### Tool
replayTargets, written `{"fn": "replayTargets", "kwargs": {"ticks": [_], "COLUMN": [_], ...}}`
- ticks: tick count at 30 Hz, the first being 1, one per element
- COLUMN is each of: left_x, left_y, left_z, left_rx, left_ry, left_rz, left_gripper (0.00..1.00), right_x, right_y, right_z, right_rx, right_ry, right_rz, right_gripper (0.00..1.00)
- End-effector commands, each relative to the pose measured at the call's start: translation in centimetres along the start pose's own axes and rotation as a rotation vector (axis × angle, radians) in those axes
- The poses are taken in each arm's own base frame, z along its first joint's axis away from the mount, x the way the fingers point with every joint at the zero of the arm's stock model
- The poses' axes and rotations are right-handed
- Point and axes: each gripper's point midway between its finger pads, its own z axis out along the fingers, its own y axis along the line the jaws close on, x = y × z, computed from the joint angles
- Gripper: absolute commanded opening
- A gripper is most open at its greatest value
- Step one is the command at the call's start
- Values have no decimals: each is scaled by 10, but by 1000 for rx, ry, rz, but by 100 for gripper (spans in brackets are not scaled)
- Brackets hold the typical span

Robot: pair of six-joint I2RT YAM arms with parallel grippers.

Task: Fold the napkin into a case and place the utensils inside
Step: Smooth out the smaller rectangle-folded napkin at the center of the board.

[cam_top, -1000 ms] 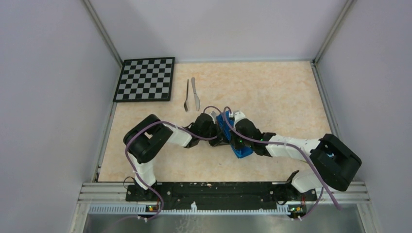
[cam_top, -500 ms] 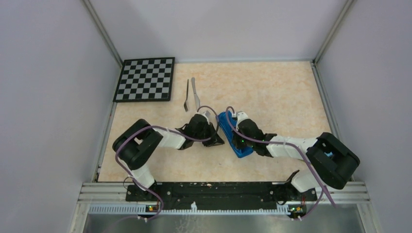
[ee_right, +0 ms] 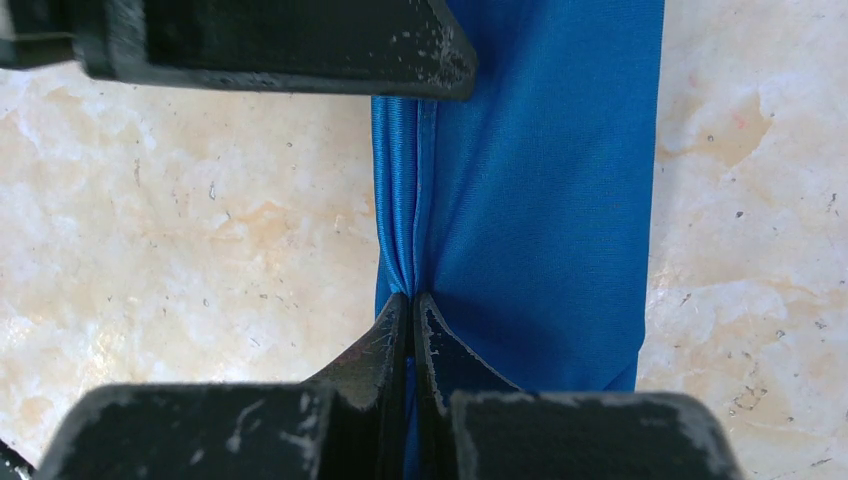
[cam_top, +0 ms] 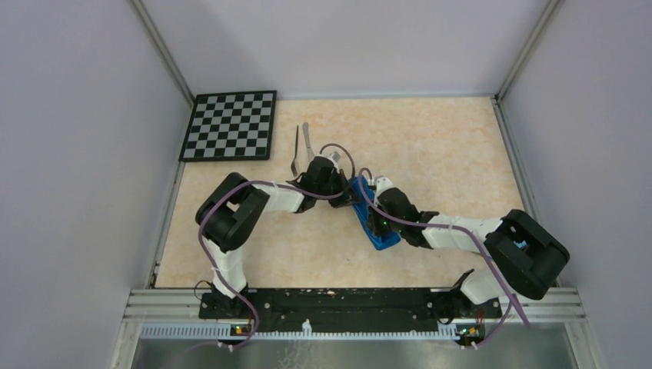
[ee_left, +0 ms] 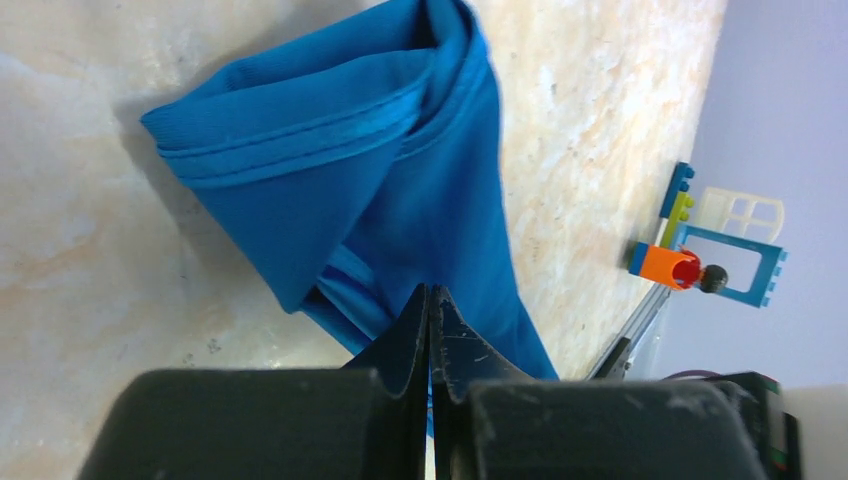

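**Overhead:** the napkin (cam_top: 382,234) is a narrow folded strip. It runs diagonally from the left gripper back under the right arm. The left gripper (cam_top: 352,202) is near its far end, the right gripper about midway along its left edge. The fork (cam_top: 295,151) and knife (cam_top: 307,138) lie just beyond the left gripper, the nearer one, with their long axes pointing away. Bare table (cam_top: 446,146) opens off to the right gripper's right.

**Left wrist:** the jaws are pressed together against a napkin fold. Whether they pinch a layer cannot be told.

**Right wrist:** the jaws are clenched on the strip's left hem, and the cloth puckers into the tips. The strip runs straight ahead.
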Motion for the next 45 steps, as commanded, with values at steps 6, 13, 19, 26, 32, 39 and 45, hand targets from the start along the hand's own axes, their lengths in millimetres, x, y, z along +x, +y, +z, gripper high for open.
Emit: {"fn": "replayTargets", "kwargs": {"ticks": [6,13,19,26,32,39,45], "left_x": [8,21,21,21,21,19,19], "left_y": [38,74,75,79,85,84,85], "left_z": [16,15,14,13,12,15,13], "left_rx": [-84,-147,-145,-158,-171,-167,-176], "left_ry": [28,56,63,64,67,73,77], "left_rz": [-18,-37,-28,-31,-39,-37,-32], "left_gripper": [0,0,0,0,0,0,0], "right_x": [-6,-46,-58,4,62,-1,-4], "right_y": [5,22,21,19,16,10,10], "right_z": [-6,-28,-27,-25,-54,-54,-29], "right_rx": [-22,-171,-368,-456,-413,-354,-382], "right_ry": [0,-24,24,154,237,119,147], "right_rz": [22,154,331,493,554,425,433], "right_gripper": [3,30,38,25,21,21,22]}}
